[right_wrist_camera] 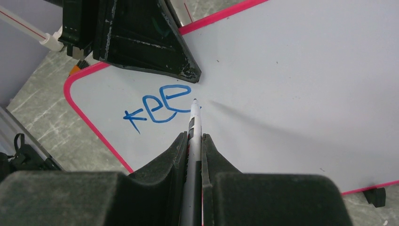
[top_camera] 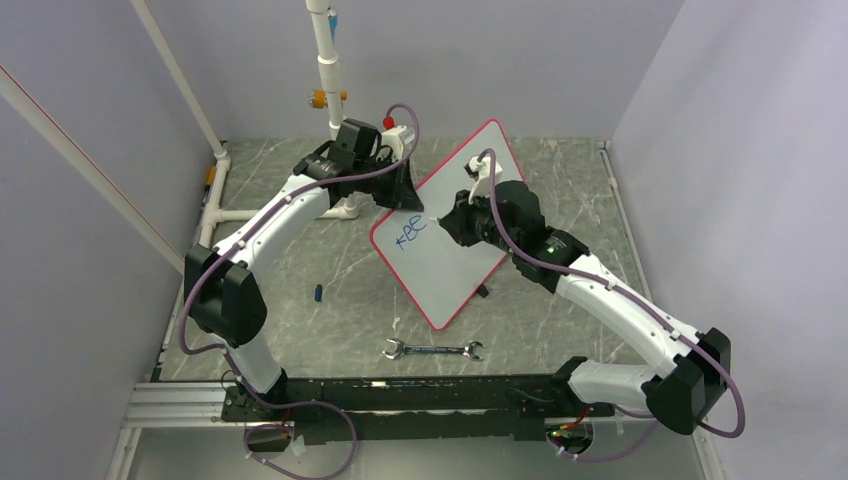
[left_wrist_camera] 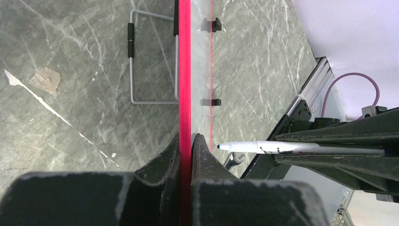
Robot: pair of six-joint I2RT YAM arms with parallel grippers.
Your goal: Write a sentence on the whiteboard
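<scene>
Your left arm (top_camera: 262,232) reaches forward and bends in toward the middle. Your left gripper (top_camera: 405,192) points down, jaws pinched flat on the whiteboard (top_camera: 450,270) rim. Your right arm (top_camera: 620,305) stretches in low from the right. Your right gripper (top_camera: 452,222) sits near the left one, jaws clamped on a marker (right_wrist_camera: 195,120).

White flat rectangular whiteboard with red-pink rim (top_camera: 455,270) stands tilted mid-table, between my arms. My left gripper (left_wrist_camera: 187,139) on its far-left edge, rim between fingers. My right gripper (right_wrist_camera: 194,139) before board face; slim white marker (right_wrist_camera: 195,117) in jaws, tip at board just right of blue handwritten letters (right_wrist_camera: 157,109). Silver metal wrench (top_camera: 432,350) on table before board, near my bases. Small blue cap-like piece (top_camera: 318,292) on table left of board, apart.
</scene>
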